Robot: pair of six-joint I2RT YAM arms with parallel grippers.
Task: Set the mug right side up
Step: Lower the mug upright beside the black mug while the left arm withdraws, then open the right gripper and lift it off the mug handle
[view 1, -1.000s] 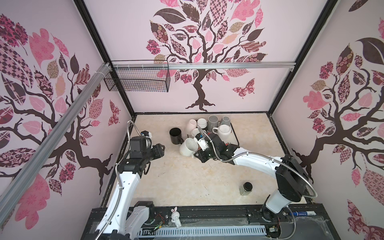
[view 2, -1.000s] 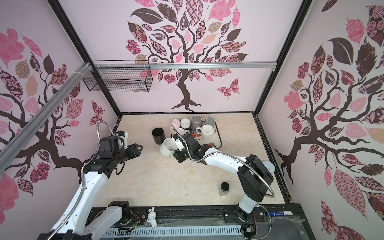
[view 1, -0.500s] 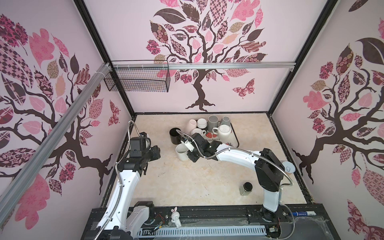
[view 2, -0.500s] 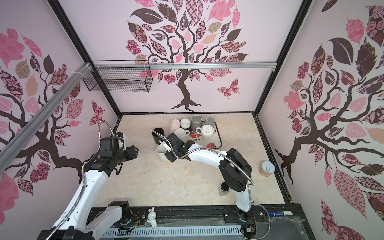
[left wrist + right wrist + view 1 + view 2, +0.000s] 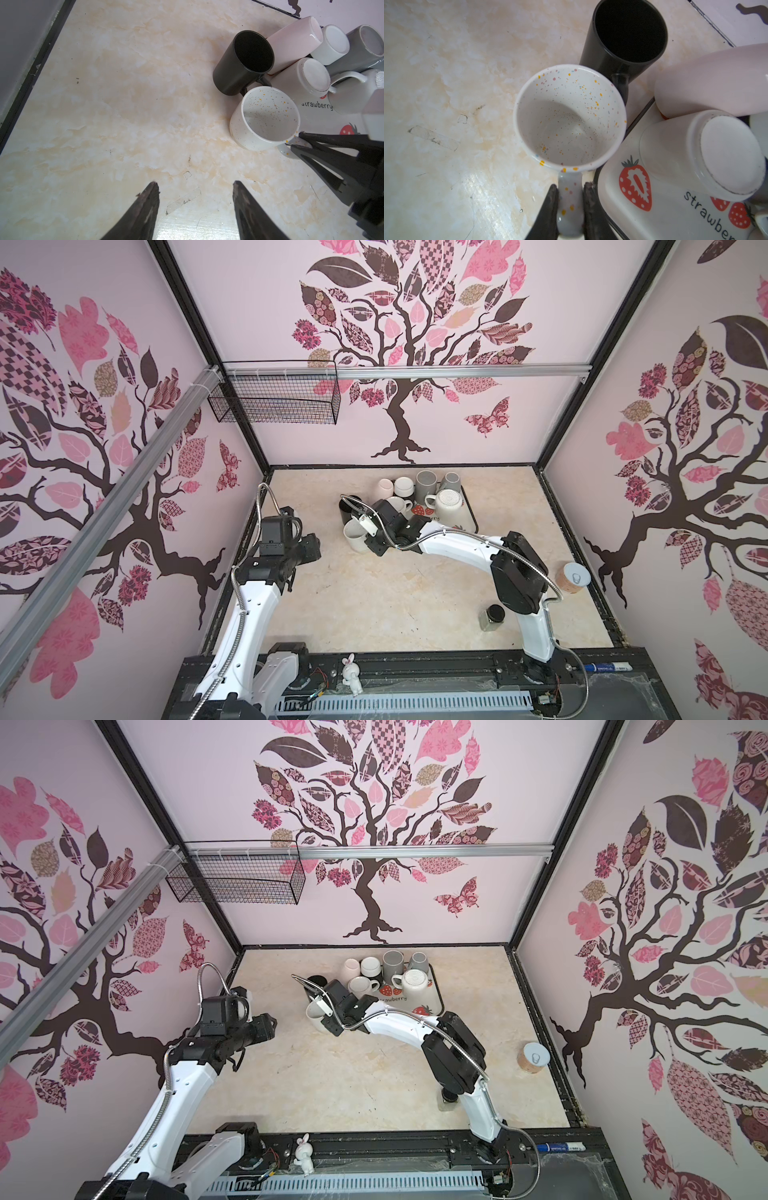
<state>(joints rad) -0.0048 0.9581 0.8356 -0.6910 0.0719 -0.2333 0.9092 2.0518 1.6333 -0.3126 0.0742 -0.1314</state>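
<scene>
the table [image 5: 374,605] is the biggest thing here. at its far side lies a white tray [image 5: 660,224] with strawberries painted on it, and some bottom-up mugs [image 5: 716,153] sit on the tray.

the right arm [image 5: 457,543] reaches over to the near left corner of the tray. the left arm [image 5: 257,605] waits by the left wall, well apart from the mugs.

the speckled mug [image 5: 569,116] is off the tray, on the table just beside the tray's edge. its mouth faces up, so you can see right down inside. a black mug [image 5: 629,35] stands just behind it, also mouth up.

the right gripper [image 5: 571,186] is clenched on the mug's handle [image 5: 570,199], one finger on each side. the left gripper [image 5: 195,182] is spread wide over bare table and holds nothing.

it looks like the turning is done and this is the putting-down part. i cannot tell for sure if the mug's bottom sits flat on the table.

next, i think the right gripper should let go of the handle softly, then pull straight back. it must not bump the black mug or the tray.
</scene>
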